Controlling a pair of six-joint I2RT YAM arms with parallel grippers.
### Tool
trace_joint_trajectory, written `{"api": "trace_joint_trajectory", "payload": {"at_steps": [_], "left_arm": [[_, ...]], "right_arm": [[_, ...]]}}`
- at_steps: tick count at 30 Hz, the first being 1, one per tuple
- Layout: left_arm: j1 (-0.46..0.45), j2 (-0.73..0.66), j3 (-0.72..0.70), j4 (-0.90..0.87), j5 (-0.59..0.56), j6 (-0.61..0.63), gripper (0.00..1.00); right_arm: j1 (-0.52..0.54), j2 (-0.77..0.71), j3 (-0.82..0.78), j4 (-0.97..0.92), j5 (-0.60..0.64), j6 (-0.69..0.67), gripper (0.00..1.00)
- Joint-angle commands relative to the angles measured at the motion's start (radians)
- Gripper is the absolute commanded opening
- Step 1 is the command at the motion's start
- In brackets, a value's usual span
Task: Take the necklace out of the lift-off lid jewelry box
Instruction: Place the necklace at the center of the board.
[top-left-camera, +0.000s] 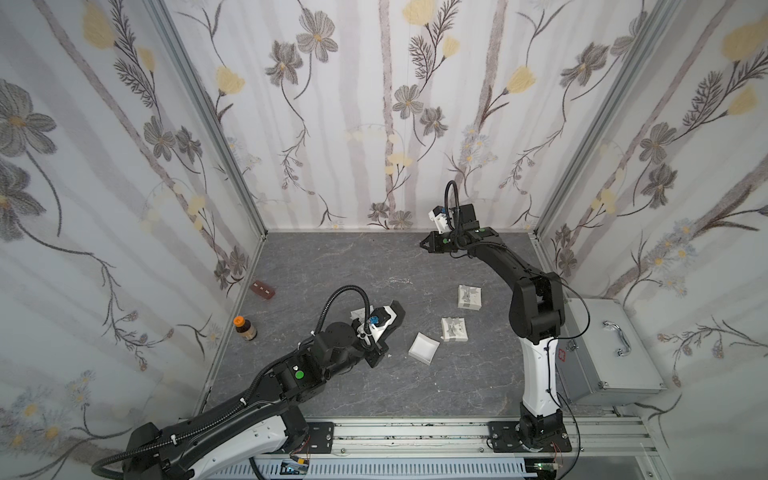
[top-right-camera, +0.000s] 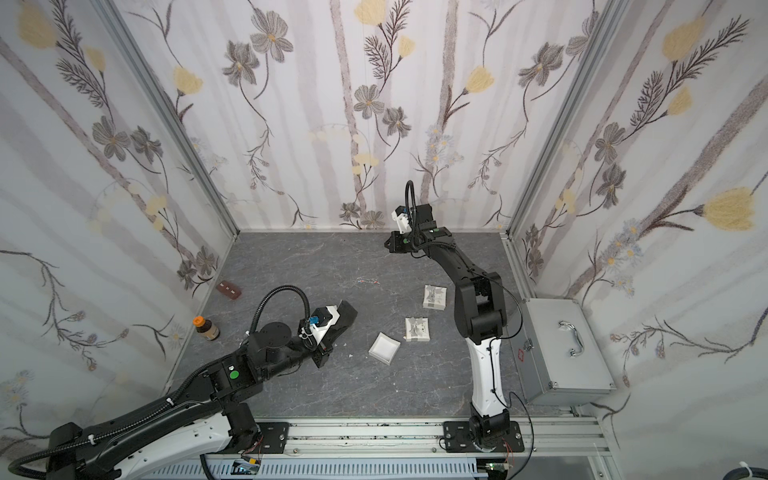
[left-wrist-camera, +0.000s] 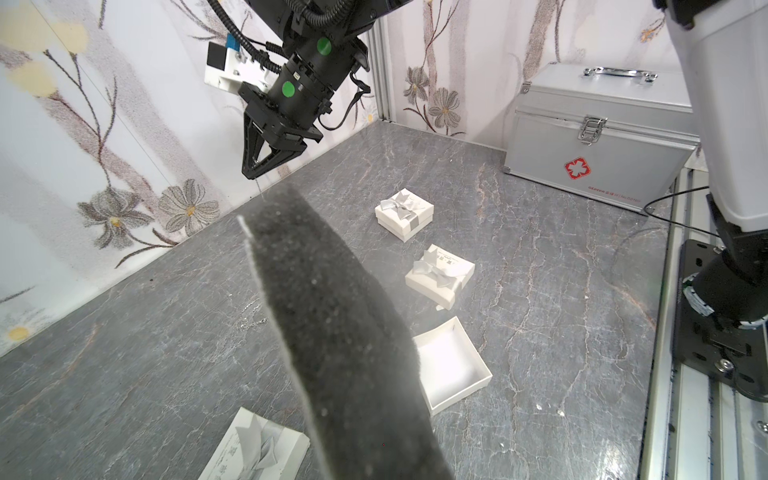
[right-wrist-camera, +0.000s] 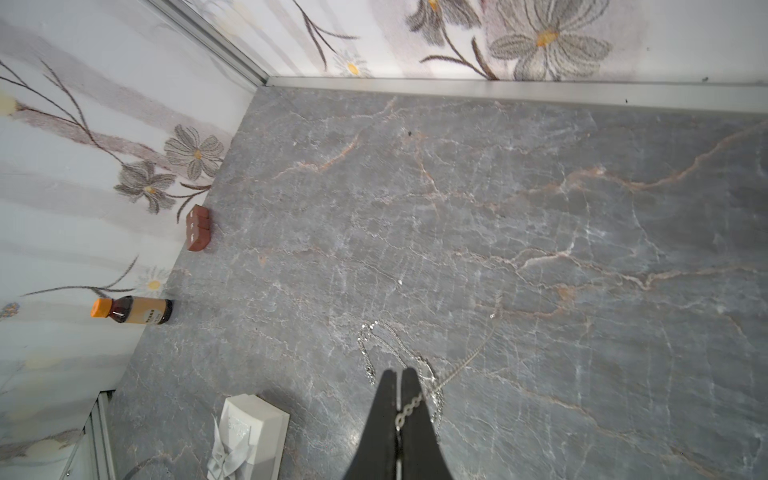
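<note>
Jaws shut; right gripper (right-wrist-camera: 399, 372) pinches necklace (right-wrist-camera: 411, 403); foam (left-wrist-camera: 332, 311) blocks left-wrist view.

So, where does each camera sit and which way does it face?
Both top views: high over the base rail, looking down at the table; left arm and right arm show.
Left wrist: on the left arm, facing across to the right claw; a grey foam pad blocks the middle.
Right wrist: on the right arm, facing down; right claw shut on the necklace.
Shared: both wrist views show the necklace.
</note>
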Motion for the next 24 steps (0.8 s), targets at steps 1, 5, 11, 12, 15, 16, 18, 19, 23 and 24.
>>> {"api": "trace_joint_trajectory", "payload": {"at_steps": [1, 5, 11, 12, 15, 16, 18, 19, 23, 24], "left_arm": [[0.002, 0.001, 0.011, 0.037, 0.019, -0.027, 0.0], [0.001, 0.003, 0.015, 0.038, 0.03, -0.031, 0.0], [0.002, 0.017, 0.021, 0.042, 0.037, -0.03, 0.0], [0.002, 0.021, 0.021, 0.042, 0.038, -0.03, 0.0], [0.002, 0.034, 0.024, 0.048, 0.039, -0.029, 0.0], [0.001, 0.039, 0.027, 0.051, 0.042, -0.03, 0.0], [0.001, 0.046, 0.028, 0.054, 0.045, -0.029, 0.0], [0.002, 0.051, 0.029, 0.056, 0.048, -0.028, 0.0], [0.002, 0.067, 0.035, 0.065, 0.053, -0.032, 0.0], [0.002, 0.071, 0.035, 0.067, 0.053, -0.035, 0.0]], "right_arm": [[-0.002, -0.004, -0.067, -0.007, 0.005, -0.008, 0.0], [-0.001, -0.051, -0.211, 0.023, 0.043, -0.01, 0.0], [-0.011, -0.128, -0.391, 0.061, 0.125, 0.004, 0.0], [-0.01, -0.142, -0.417, 0.062, 0.14, 0.004, 0.0], [-0.01, -0.177, -0.488, 0.069, 0.175, 0.004, 0.0], [-0.01, -0.186, -0.511, 0.072, 0.185, 0.004, 0.01], [-0.011, -0.197, -0.539, 0.074, 0.2, 0.004, 0.02], [-0.011, -0.199, -0.549, 0.073, 0.209, 0.005, 0.03], [-0.01, -0.207, -0.576, 0.074, 0.233, 0.013, 0.05], [-0.011, -0.209, -0.58, 0.072, 0.237, 0.015, 0.05]]}}
